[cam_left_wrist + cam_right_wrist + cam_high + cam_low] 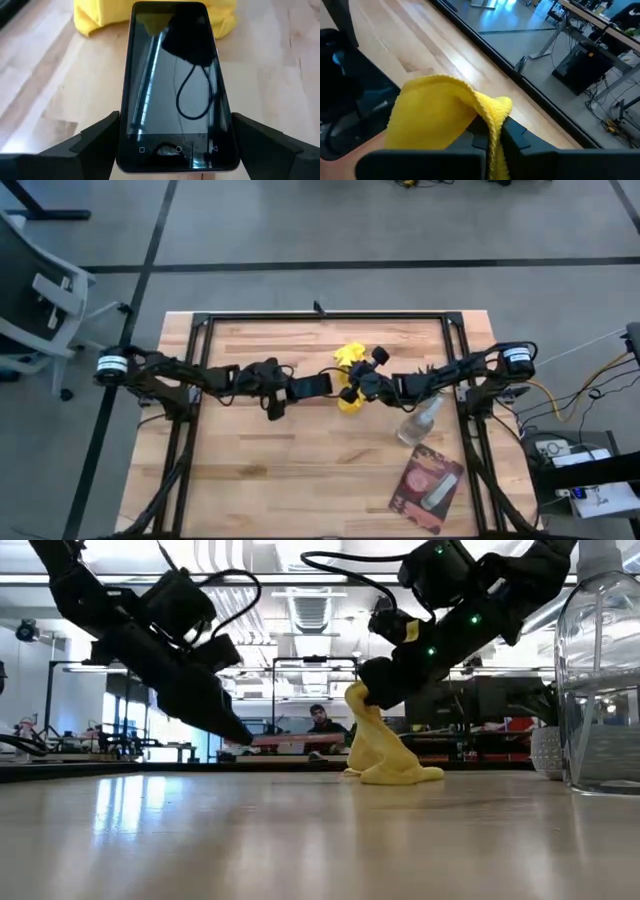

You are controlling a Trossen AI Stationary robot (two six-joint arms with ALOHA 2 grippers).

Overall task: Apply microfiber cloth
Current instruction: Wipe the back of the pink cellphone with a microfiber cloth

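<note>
We judged the task about half done: the bright yellow, wrinkled microfiber cloth [440,112] was already pinched in our right pincer [490,135], partly lifted with its lower folds on the wooden counter [300,470], but not yet on the black glass-fronted smartphone [175,85]. Our left pincer [175,145] clamped the phone's sides, holding it out toward the cloth just beyond. Both arms reached inward, meeting mid-counter.

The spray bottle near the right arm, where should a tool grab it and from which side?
Grip the spray bottle around its clear body, coming in level from the side with the fingers across its width. In the high view it stands on the table, while the low view shows its upright clear body, shoulder and neck, so a side approach looks best. Both tools are occupied now.
</note>
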